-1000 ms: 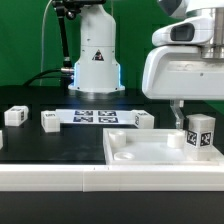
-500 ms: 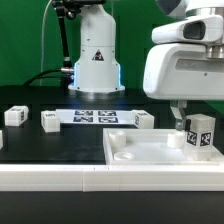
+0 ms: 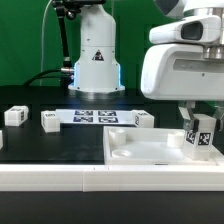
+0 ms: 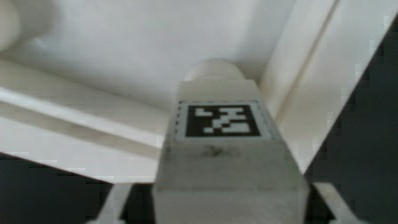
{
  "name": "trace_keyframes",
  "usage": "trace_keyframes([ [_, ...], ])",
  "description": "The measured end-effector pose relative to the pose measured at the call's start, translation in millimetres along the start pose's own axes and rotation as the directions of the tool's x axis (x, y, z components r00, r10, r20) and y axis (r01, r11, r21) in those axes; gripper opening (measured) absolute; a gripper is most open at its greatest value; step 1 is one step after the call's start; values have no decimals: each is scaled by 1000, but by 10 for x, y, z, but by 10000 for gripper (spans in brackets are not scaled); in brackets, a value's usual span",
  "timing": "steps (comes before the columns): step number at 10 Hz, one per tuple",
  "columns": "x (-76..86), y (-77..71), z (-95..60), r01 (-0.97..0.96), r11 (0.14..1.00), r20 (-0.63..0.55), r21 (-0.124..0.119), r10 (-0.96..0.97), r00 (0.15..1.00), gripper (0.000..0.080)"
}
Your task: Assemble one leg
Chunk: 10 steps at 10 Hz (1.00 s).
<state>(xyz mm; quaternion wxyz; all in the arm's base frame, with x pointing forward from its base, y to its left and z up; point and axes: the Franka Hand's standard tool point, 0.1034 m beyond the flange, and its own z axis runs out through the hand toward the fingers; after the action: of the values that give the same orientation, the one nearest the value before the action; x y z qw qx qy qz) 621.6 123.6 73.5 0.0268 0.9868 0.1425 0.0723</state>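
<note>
My gripper [image 3: 200,118] is shut on a leg [image 3: 203,135], a small white block with black-and-white tags, and holds it tilted over the right end of the large white panel [image 3: 140,150]. In the wrist view the leg [image 4: 224,140] fills the middle between the fingers [image 4: 111,205], with one tag facing the camera, and the panel [image 4: 89,90] lies below it. Three more legs lie on the black table: one at the far left [image 3: 14,116], one [image 3: 49,119] near the marker board, one [image 3: 143,119] at the board's right end.
The marker board [image 3: 97,116] lies flat at the back of the table. The robot base [image 3: 95,60] stands behind it before a green backdrop. The white table rim [image 3: 50,175] runs along the front.
The gripper with the leg has tilted and shifted slightly to the exterior view's left over the panel's right end. The other legs have not moved.
</note>
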Motion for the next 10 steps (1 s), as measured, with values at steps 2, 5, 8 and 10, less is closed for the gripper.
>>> trace_keyframes([
  [2, 0, 2, 0, -23, 1000, 0, 0, 23, 1000, 290],
  [5, 62, 52, 16, -243, 970, -43, 1, 243, 969, 290],
  [8, 55, 82, 23, -512, 859, -65, 26, 512, 856, 290],
  [10, 31, 110, 19, -704, 708, -88, 63, 706, 703, 291],
])
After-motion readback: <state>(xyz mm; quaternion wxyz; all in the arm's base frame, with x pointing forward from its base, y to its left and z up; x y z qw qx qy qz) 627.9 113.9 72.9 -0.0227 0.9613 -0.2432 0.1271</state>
